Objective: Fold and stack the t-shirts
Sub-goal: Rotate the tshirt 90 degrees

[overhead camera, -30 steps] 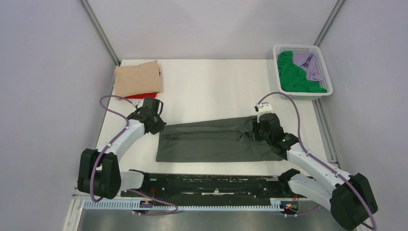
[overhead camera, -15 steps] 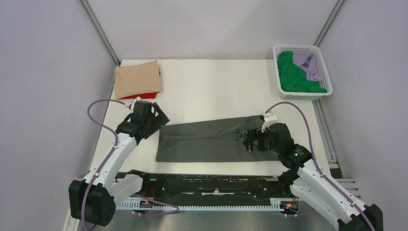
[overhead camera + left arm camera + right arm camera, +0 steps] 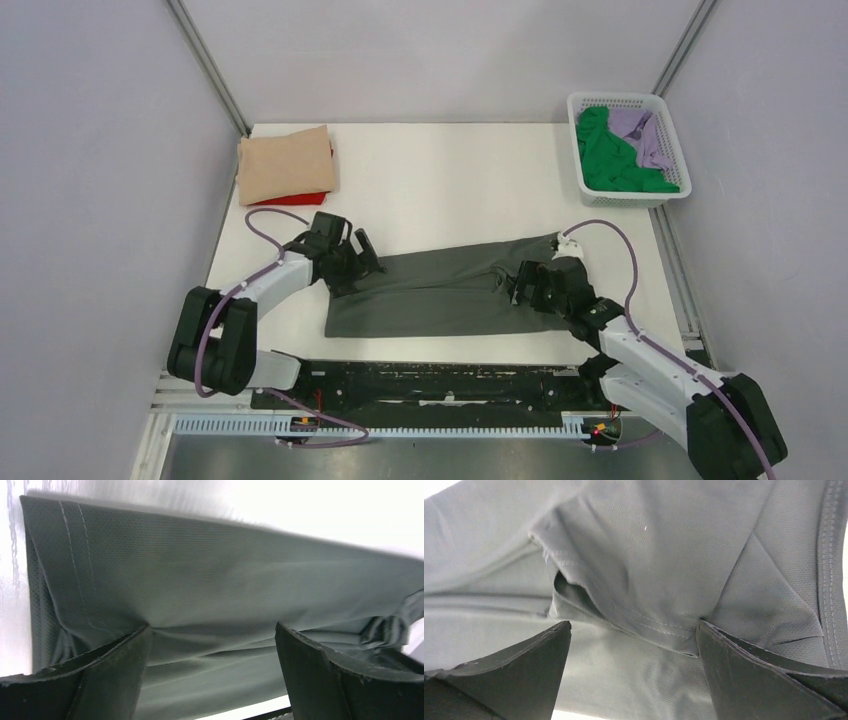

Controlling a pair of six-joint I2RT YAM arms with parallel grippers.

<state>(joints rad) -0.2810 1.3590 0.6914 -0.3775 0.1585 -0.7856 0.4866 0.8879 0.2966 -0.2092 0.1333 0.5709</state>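
Note:
A dark grey t-shirt (image 3: 440,290), folded into a long strip, lies across the table near the front. My left gripper (image 3: 350,262) stands open over its left end, and in the left wrist view the spread gripper (image 3: 211,627) has its tips down on the grey cloth (image 3: 200,570), which creases at the left tip. My right gripper (image 3: 530,285) is open over the right end. In the right wrist view the gripper (image 3: 633,624) straddles a folded sleeve seam of the shirt (image 3: 664,540). Neither gripper holds anything.
At the back left a folded tan t-shirt (image 3: 285,163) lies on a red one (image 3: 295,198). A white lattice basket (image 3: 628,100) at the back right holds a green t-shirt (image 3: 610,160) and a lilac one (image 3: 645,135). Grey walls close in on both sides.
Both grippers opened and let go of the grey shirt. The left gripper moved right onto the shirt's left end. The right gripper shifted slightly nearer over the right end.

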